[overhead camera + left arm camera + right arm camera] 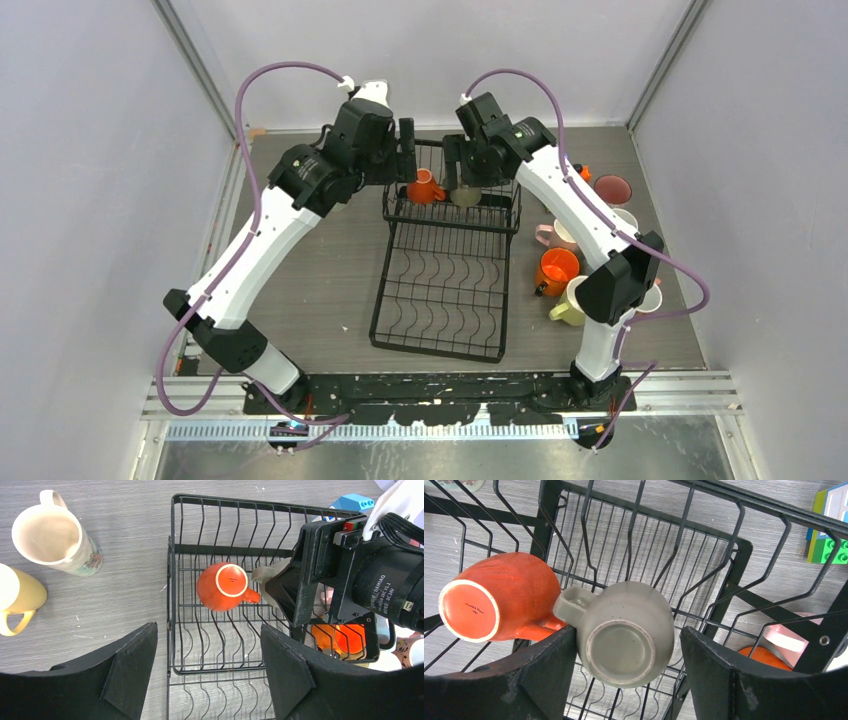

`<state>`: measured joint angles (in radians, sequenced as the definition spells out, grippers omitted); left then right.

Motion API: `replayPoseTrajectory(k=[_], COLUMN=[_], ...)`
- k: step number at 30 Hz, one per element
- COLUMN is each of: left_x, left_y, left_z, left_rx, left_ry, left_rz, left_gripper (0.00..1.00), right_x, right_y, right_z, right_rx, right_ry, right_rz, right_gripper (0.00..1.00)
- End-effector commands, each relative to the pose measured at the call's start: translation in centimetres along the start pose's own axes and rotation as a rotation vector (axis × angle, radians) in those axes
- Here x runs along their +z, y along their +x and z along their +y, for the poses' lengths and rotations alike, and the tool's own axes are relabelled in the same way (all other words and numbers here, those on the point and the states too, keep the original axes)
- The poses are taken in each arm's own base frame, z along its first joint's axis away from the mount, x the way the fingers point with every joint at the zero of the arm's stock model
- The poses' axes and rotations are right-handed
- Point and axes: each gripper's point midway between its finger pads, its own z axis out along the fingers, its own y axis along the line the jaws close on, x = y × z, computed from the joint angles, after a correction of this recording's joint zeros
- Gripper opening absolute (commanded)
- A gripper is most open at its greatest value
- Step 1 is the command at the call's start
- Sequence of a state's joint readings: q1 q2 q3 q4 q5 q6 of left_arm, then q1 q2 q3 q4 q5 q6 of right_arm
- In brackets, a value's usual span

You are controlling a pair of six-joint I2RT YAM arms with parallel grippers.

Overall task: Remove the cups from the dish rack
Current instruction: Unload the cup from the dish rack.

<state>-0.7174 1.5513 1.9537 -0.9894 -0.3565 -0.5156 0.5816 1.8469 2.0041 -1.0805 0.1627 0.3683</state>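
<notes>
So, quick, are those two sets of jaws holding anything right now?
Left gripper: jaws open, empty, above the dish rack.
Right gripper: jaws open, straddling the grey cup, not yet clamped.

Bright, even overhead light.
Faint shadows under the dish rack (379, 290); wrist-view edges perhaps slightly bowed.
</notes>
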Motion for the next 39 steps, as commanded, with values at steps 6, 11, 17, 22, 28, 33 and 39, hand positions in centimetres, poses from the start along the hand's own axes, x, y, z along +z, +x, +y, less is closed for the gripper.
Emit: replayPoseTrajectory(k=[6, 11, 17, 22, 28, 33, 39], left_x=[-1.3, -1.1, -0.8, -1.2, -1.8, -2.9, -3.2], left_y=[-1.5, -1.1, -0.9, -1.7, -2.0, -2.0, -2.1], left_z=[-0.5, -1.1, -1.9, -2.7, -3.3, -5.2, -6.8], left_rx=[-0.045, -0.055, -0.07, -0.066, -0.124, -0.237, -0.315], left_ry=[0.054, 0.083, 0.144, 0.229, 0.318, 0.464, 0.598], left_rz=[-0.056, -0.044, -0.031, -0.05, -0.052, -0.052, -0.107], left_gripper=[0.76, 0.76, 0.75, 0.74, 0.74, 0.72, 0.69], right_x=[-0.2, -2.4, -5.5, -8.0, -10.6, -12.4, -14.5], right_y=[-0.8, -2.0, -3.2, -3.9, -4.4, -5.6, -6.9], right_z=[0.1, -0.5, -0.7, -0.8, -0.1, 0.5, 1.7], right_rx=[-0.011, 0.005, 0.045, 0.084, 0.125, 0.217, 0.384], right_ry=[0.011, 0.025, -0.025, -0.098, -0.229, -0.369, -0.513], right_rz=[-0.038, -0.087, -0.149, -0.182, -0.216, -0.23, -0.21], right_gripper=[0.57, 0.38, 0.33, 0.31, 0.31, 0.3, 0.3])
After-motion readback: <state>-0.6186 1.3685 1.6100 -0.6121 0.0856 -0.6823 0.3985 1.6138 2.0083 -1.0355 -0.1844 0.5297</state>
